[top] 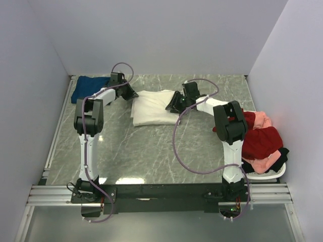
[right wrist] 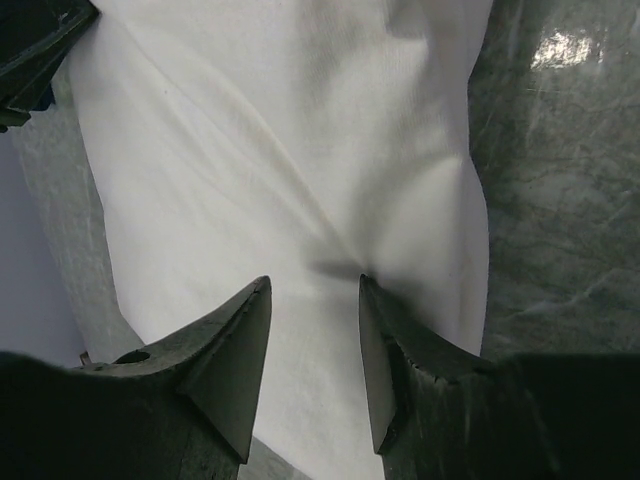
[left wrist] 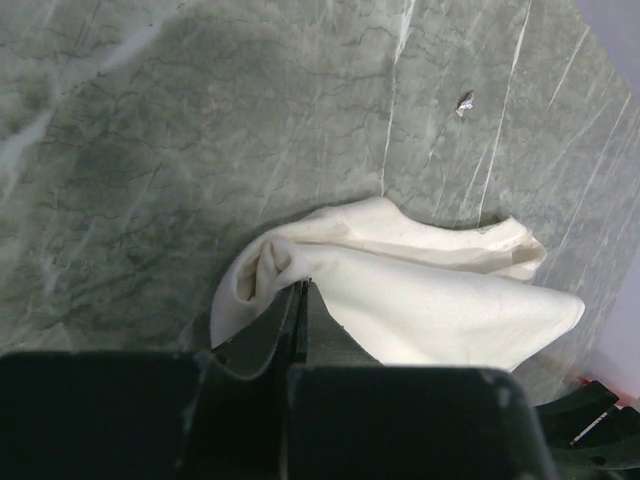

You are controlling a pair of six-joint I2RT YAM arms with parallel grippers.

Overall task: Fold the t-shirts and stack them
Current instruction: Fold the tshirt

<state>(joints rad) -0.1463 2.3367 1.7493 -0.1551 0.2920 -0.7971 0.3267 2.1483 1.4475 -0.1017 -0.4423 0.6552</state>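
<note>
A cream-white t-shirt lies partly folded at the middle back of the table. My left gripper is at its left edge, shut and empty; the cream-white cloth lies beside its jaws. My right gripper is at the shirt's right edge, open, its fingertips pressing down on the cream-white shirt around. A dark blue t-shirt lies folded at the back left. Red, pink and black shirts are piled at the right.
A white basket holds the pile of shirts at the right edge, beside the right arm's base. Grey walls close in the marble table on three sides. A small bright speck lies on the table beyond the shirt.
</note>
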